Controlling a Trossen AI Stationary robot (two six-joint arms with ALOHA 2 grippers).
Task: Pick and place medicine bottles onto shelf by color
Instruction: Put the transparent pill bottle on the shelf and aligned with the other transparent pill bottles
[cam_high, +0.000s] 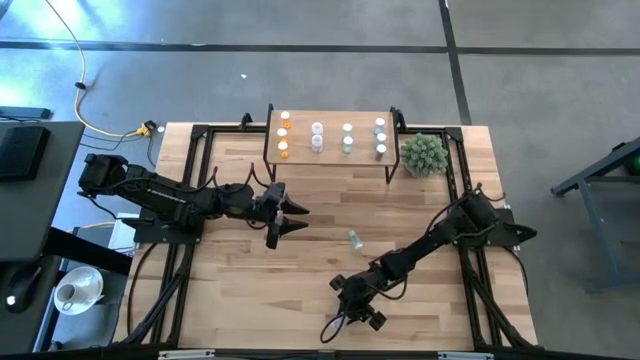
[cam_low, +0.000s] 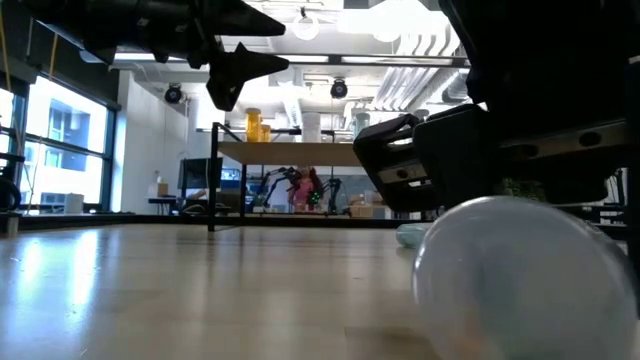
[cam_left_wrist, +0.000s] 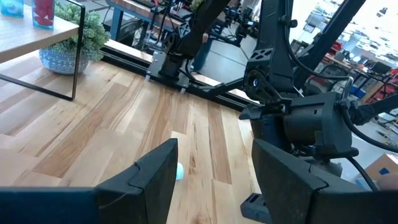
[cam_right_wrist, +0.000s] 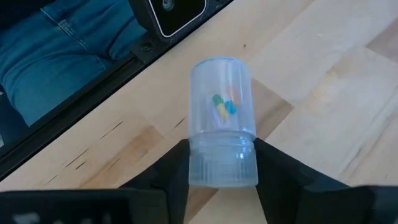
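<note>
- Left gripper (cam_high: 290, 218): dark two-finger gripper held above the light-wood worktop (cam_high: 240, 290), left of centre, fingers spread, holding nothing.
- Shelf (cam_high: 330, 160): low light-wood board on thin black legs at the far edge, carrying small white-capped bottles in orange, pink, green and blue columns.
- Loose pale bottle (cam_high: 353, 237): lying mid-worktop.
- Right gripper (cam_right_wrist: 219, 163): near the front edge, fingers pinching a clear bluish bottle (cam_right_wrist: 221, 118) lying on the worktop.

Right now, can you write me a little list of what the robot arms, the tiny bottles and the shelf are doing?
right gripper: fingers on either side of a blue-tinted bottle lying near the table's front edge
left gripper: open, empty, above the table
shelf: bottles in rows, orange, pink, green, blue
loose bottle: on its side, mid-table
plant ball: beside the shelf
</note>
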